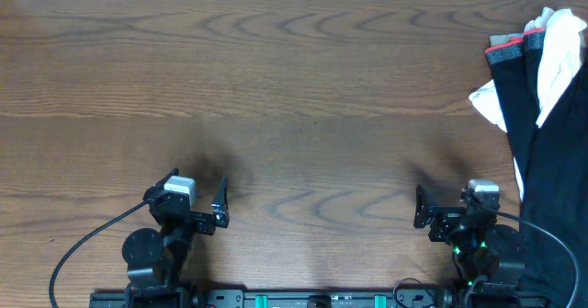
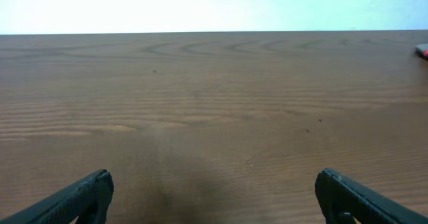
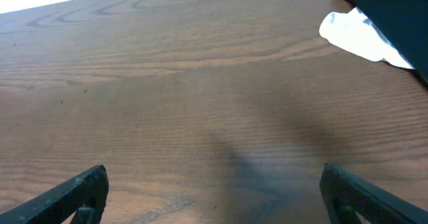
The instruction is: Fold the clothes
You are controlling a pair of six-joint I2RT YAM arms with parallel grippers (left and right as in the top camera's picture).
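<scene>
Bench (image 1: 294,87): bare brown wood across the middle and left, so there is room to spread a garment. All the fabric sits at the bench's right edge.

T-shirt (image 1: 556,188): a black heap along the bench's right edge, running out of the overhead view. It is unfolded and untouched. No logo or neck label shows, so where it ends and the next black piece begins is hard to tell.

Banded garment (image 1: 505,55): black with a grey-and-red band, at the bench's far right corner, touching the heap. Risk: black on black invites a pinch on the wrong piece, or on both layers together.

White cloth (image 1: 562,46): tangled into the same heap, with a corner poking out toward the bench's middle. Risk: it rides along when the T-shirt is dragged and ends up trapped inside a fold.

Right end effector (image 1: 423,209): jaws spread wide with nothing between them, at the bench's near edge, just beside the heap. Risk: its cable lies against the black fabric and may snag or drag it as the arm swings.

Left end effector (image 1: 220,207): jaws wide apart and holding nothing, at the bench's near edge, well apart from the heap. Risk: a long reach across may leave only a shallow grip that slips.
</scene>
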